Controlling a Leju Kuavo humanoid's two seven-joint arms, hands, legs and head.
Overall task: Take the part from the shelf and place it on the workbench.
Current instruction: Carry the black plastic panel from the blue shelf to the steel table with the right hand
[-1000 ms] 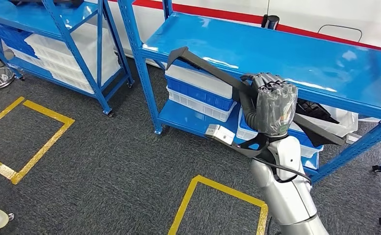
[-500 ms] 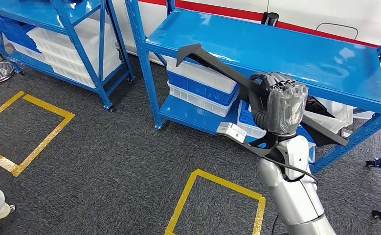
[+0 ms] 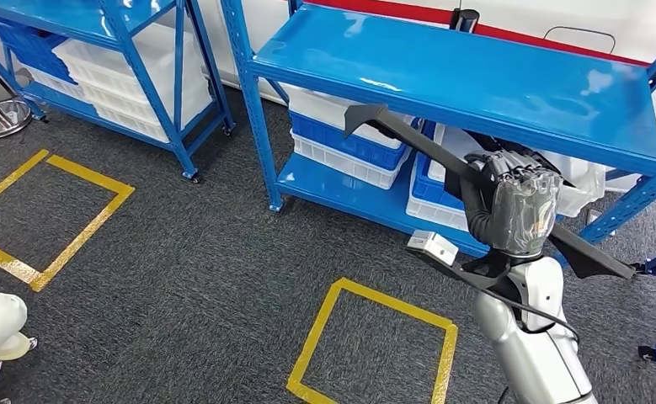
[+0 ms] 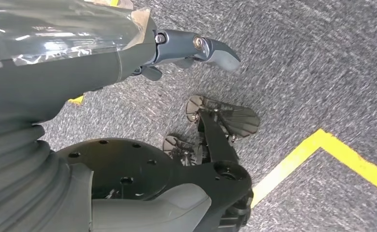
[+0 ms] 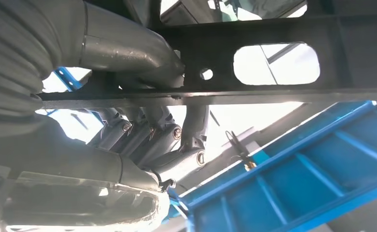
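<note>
My right hand [image 3: 522,210], wrapped in clear glossy film, holds a matt black part [image 3: 408,135]; shelf [image 3: 476,76] glossy blue-painted metal; floor [image 3: 181,261] rough grey carpet.

You see the part [image 3: 408,139], a long, flat black bar with cut-out windows and a bent end, gripped mid-length in the right hand [image 3: 520,206]. It slants in the air in front of the blue shelf [image 3: 476,67], clear of it.
</note>
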